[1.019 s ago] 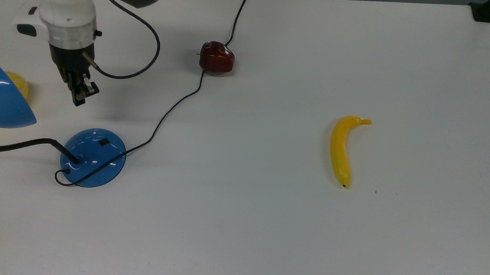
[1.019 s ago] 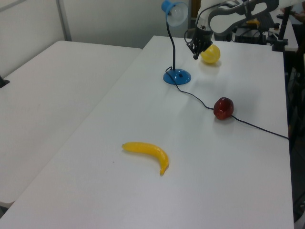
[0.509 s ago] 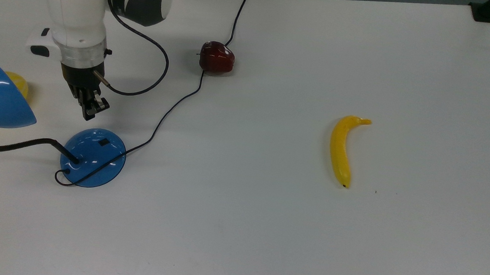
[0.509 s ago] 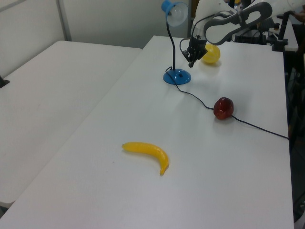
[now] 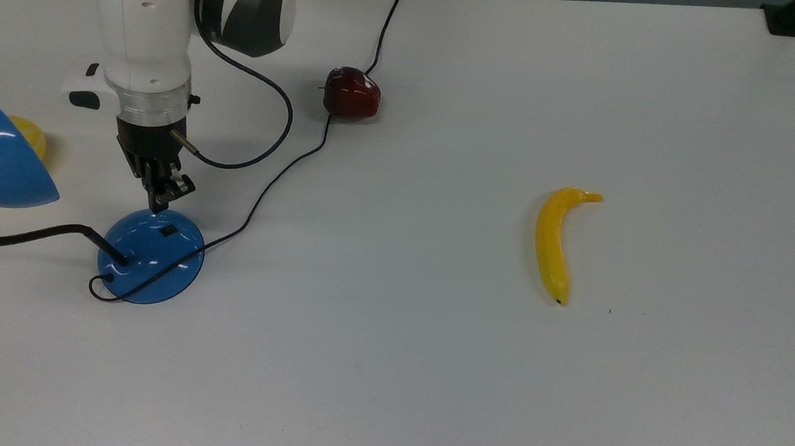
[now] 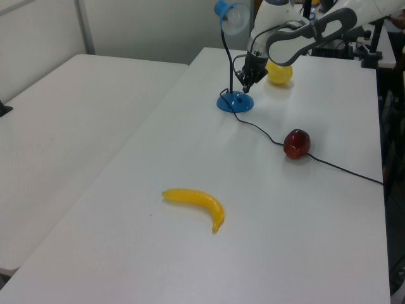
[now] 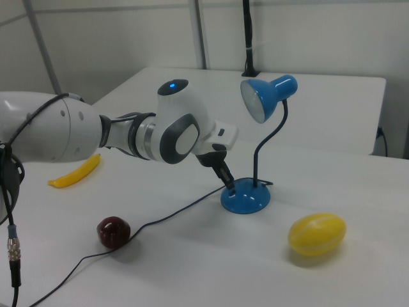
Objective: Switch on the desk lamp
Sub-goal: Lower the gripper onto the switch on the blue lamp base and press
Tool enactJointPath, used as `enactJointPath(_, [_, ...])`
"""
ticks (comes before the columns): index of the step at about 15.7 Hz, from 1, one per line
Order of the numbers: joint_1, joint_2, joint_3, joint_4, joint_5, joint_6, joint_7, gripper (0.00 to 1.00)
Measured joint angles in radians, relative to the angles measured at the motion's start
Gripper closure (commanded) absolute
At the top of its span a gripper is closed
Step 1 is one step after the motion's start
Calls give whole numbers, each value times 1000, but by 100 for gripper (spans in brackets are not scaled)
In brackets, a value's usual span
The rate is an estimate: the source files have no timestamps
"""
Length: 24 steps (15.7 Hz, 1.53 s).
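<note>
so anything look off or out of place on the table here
Only one thing: the desk lamp has its black cord running right up against the red apple, apparently passing under its edge. The banana and yellow fruit lie clear, nothing spilled or tipped.

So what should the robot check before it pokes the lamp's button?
1. Gripper at the edge of the blue lamp base: ok.
2. Fingers together for poking: ok, they look shut and hold nothing.
3. Tip right over the black switch: not ok, it sits just short of it in the top view.
4. Lamp cord clear of the switch: ok.
5. Apple, banana and yellow fruit out of the way: ok.
6. Bulb lit: cannot tell.
</note>
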State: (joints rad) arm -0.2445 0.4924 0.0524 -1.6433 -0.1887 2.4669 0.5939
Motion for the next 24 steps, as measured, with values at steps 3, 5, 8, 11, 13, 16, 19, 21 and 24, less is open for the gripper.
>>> enactJointPath(3, [0, 6, 0, 19, 0, 0, 0, 100])
enactJointPath(5, [0, 17, 0, 31, 0, 0, 0, 100])
enactJointPath(8, [1, 39, 0, 42, 0, 0, 0, 100])
enactJointPath(11, [4, 64, 0, 64, -1, 0, 0, 100])
enactJointPath(13, [7, 79, 0, 80, -1, 0, 1, 100])
enactJointPath(16, [10, 92, 0, 95, -1, 0, 3, 100])
enactJointPath(19, [11, 100, 0, 98, -8, 1, 4, 100])
enactJointPath(21, [12, 100, 0, 98, -12, 1, 5, 100])
enactJointPath(24, [12, 100, 0, 98, -12, 1, 5, 100])
